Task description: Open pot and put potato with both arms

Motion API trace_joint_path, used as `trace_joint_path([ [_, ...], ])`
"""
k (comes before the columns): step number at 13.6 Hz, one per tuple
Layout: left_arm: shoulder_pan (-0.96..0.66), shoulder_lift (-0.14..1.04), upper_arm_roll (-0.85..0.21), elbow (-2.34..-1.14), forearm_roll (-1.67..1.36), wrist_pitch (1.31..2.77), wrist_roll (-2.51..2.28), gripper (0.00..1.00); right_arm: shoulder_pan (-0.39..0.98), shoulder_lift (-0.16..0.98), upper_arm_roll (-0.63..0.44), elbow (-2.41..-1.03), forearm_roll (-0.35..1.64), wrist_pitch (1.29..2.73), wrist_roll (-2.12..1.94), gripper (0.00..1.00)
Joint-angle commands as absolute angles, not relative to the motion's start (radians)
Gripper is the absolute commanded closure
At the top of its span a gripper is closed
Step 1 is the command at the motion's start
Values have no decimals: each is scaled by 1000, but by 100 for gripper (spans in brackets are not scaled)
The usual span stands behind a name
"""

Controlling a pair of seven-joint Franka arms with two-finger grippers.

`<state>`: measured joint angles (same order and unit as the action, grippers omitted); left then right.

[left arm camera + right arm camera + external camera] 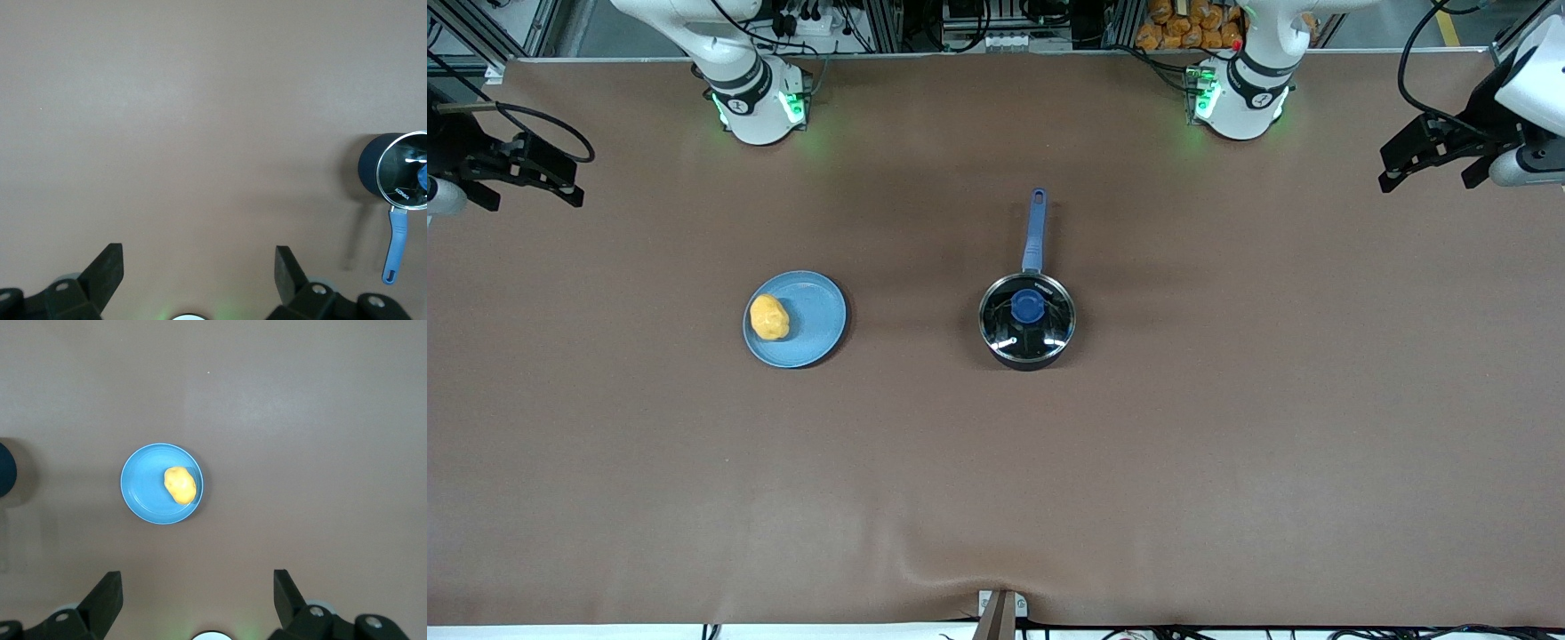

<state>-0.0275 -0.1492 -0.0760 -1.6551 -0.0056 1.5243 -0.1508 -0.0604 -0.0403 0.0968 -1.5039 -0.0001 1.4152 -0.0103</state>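
The black pot (1028,361) stands mid-table with its glass lid (1049,331) on, blue knob (1027,306) up, and its blue handle (1035,227) pointing toward the arms' bases. The yellow potato (768,316) lies on a light-blue plate (815,313) beside the pot, toward the right arm's end. My left gripper (1396,171) is open and empty, high over its end of the table; its wrist view shows the gripper (199,257) and the pot (368,170). My right gripper (560,182) is open and empty, high over its end; its wrist view shows the gripper (197,577), the potato (180,484) and the plate (143,497).
A brown mat (1227,444) covers the table. A small metal bracket (1000,612) sits at the table's edge nearest the front camera. Cables and orange items (1183,22) lie off the table by the arm bases.
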Motion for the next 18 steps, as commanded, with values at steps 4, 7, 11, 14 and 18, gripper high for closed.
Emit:
trace_joint_path([
  [4,-25,-143,-75,-1626,-6,1488,-135,0,-66,-34,101,-1486,-6,1402,-20,0],
  [7,-25,-143,-75,-1625,-6,1483,-135,0,-64,-32,101,-1486,-6,1404,-20,0],
  [11,-25,-143,-75,-1623,-6,1483,-135,0,-64,-34,100,-1486,-6,1402,-20,0],
  [14,-25,-126,-75,-1599,-6,1483,-135,0,-64,-34,101,-1486,-6,1402,-20,0],
  [18,-26,-110,-77,-1601,-3,1480,-137,0,-64,-32,101,-1488,-6,1402,-20,0],
])
